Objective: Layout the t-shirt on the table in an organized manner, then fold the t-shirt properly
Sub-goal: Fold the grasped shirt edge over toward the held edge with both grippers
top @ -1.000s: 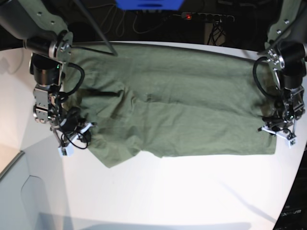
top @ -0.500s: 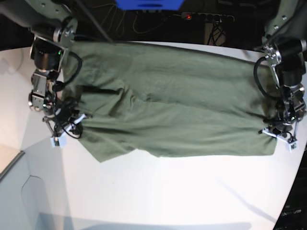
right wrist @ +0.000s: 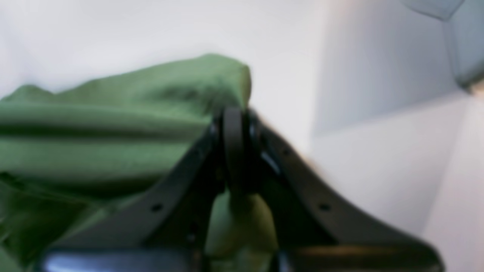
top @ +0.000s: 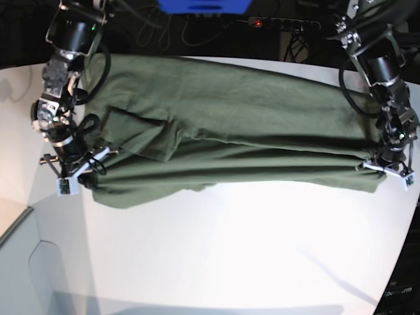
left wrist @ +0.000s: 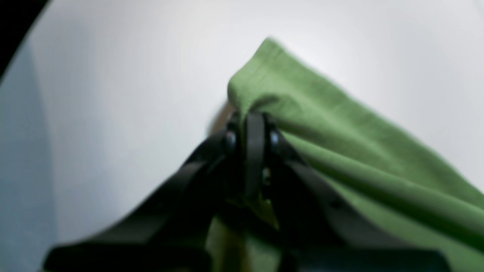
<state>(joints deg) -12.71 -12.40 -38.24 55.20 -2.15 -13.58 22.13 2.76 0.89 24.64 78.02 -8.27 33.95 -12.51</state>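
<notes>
**Both grippers pinch the t-shirt's near edge**

The olive-green t-shirt (top: 230,125) lies spread across the far half of the white desk (top: 230,262), stretched sideways between the two arms. Long horizontal folds run along its near side, and a creased flap sits toward the right arm's end.

The left gripper (top: 388,165) is closed on a corner of the cloth, the fabric bunched over its tips in the left wrist view (left wrist: 254,126). The right gripper (top: 73,164) is likewise clamped on the opposite end, green cloth draped from its tips (right wrist: 233,124). Both held corners appear raised slightly off the desk.

A power strip (top: 282,24) lies beyond the far edge.
</notes>
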